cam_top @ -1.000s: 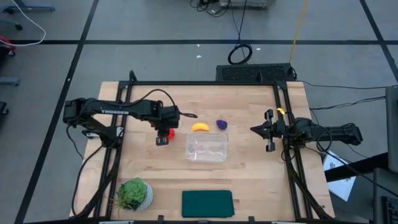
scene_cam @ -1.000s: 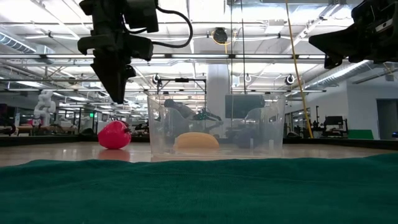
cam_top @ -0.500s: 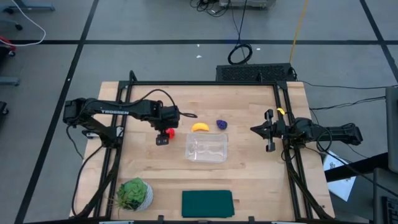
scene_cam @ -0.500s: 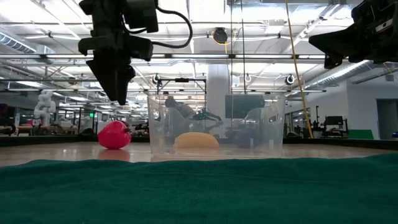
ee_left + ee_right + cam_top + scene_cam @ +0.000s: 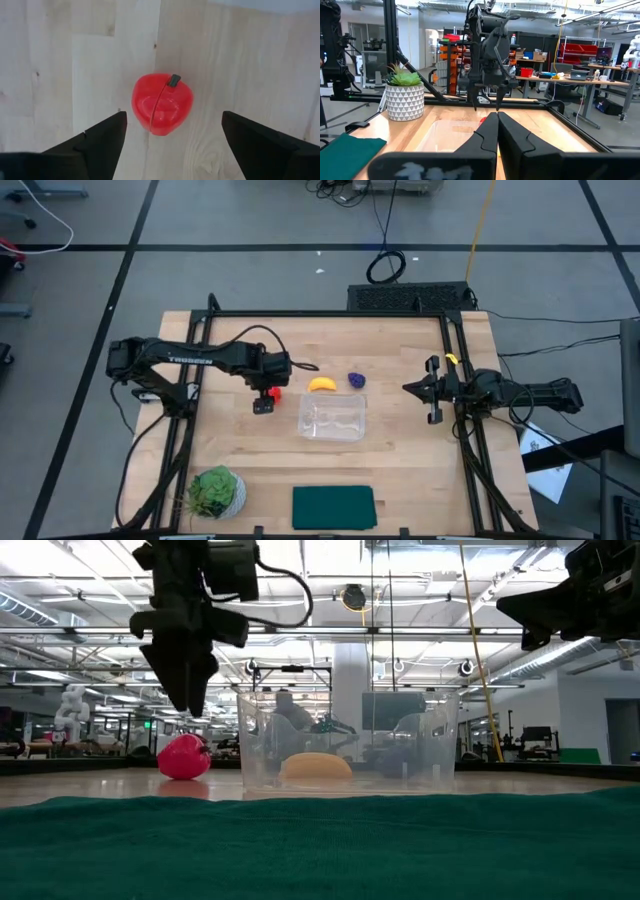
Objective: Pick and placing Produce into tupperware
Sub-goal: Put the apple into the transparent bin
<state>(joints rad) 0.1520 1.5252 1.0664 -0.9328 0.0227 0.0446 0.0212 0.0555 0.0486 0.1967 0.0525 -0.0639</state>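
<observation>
Left wrist view: left gripper (image 5: 172,137) hangs over the red round toy fruit (image 5: 162,103) on the wood table (image 5: 60,75), fingers spread wide, fruit between them, not touched; yellow banana (image 5: 321,384) and purple grape cluster (image 5: 356,380) lie just beyond the clear plastic tupperware (image 5: 332,418); right gripper (image 5: 432,391) closed, empty, at the table's right edge

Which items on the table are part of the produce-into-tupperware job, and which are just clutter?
Job items:
red fruit, under the open left gripper
yellow banana
purple grapes
clear tupperware

Just lying about:
potted green plant
dark green cloth

Right gripper waits shut at the table's right side.
</observation>
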